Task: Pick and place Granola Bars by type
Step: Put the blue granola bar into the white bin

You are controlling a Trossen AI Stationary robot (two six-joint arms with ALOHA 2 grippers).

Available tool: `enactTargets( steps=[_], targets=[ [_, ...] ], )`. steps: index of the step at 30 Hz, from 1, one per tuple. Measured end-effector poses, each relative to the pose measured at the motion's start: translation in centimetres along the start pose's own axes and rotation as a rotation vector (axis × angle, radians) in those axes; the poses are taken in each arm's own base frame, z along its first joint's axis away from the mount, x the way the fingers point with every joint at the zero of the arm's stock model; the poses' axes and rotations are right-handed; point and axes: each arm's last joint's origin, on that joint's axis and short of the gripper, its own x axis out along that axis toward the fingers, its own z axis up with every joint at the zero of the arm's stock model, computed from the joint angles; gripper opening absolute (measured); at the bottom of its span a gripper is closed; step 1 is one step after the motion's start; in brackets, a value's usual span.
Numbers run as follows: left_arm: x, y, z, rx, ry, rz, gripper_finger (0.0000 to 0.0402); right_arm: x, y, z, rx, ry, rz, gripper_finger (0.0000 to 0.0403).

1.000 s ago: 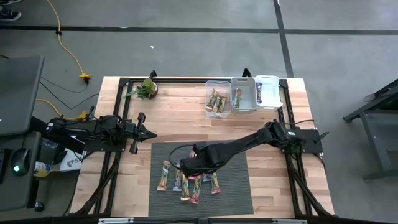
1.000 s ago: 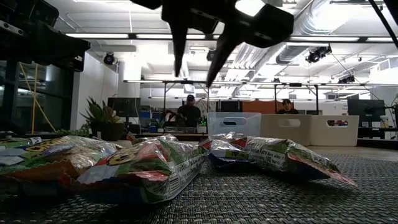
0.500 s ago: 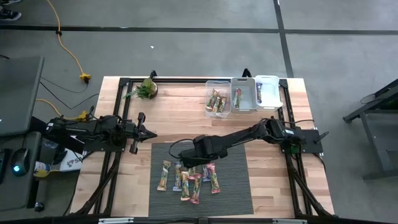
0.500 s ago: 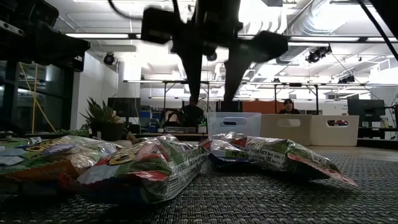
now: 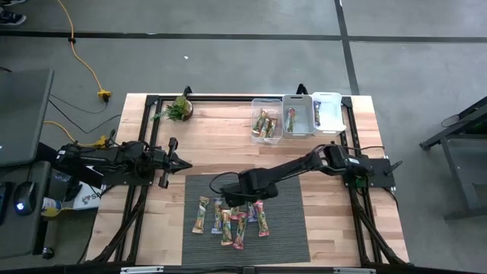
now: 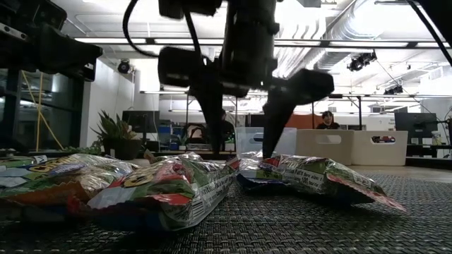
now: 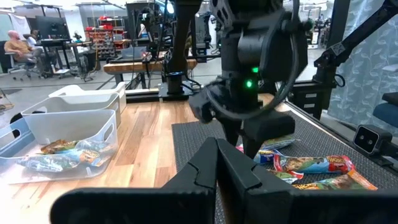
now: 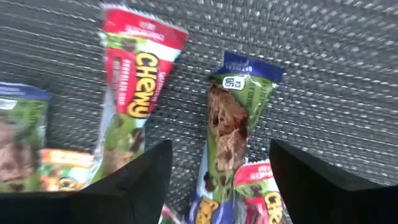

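The right gripper (image 6: 240, 144) hangs with its two dark fingers spread wide, tips just above the granola bars (image 5: 232, 217) at the centre of the low view. From its own wrist camera the fingers (image 8: 134, 180) straddle a blue-topped bar (image 8: 233, 118) that lies lengthwise between them, not yet touched; a red-topped "Chewy" bar (image 8: 134, 81) lies at the upper left of that frame (its label easy to read). In the high view the gripper sits over the upper edge of the cluster of bars, which lie fanned out on a dark woven mat (image 5: 285, 228) in the lower middle of the frame.

Toward the top right of the high view three bins (image 5: 298, 116) stand side by side on the wooden table (image 5: 221, 141); the leftmost holds several orange-wrapped bars, the middle one a bar or two, and the right one something dark blue.

The left gripper (image 5: 181, 164) rests at the left of the high view, fingers pressed together, well away from the mat. A small potted plant (image 5: 179, 108) stands near the table's top left edge.
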Motion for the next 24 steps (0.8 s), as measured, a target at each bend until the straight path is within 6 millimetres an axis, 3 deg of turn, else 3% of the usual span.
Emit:
enactTargets(
  steps=[8,24],
  targets=[
    [0.0,0.0,0.0,0.0,0.0,0.0,0.0001,2.4,-0.8,-0.2,0.002,0.066,0.014,0.0252],
    [0.0,0.0,0.0,0.0,0.0,0.0,0.0001,2.8,-0.9,0.1,0.006,0.054,0.011,0.0183]
  ],
)
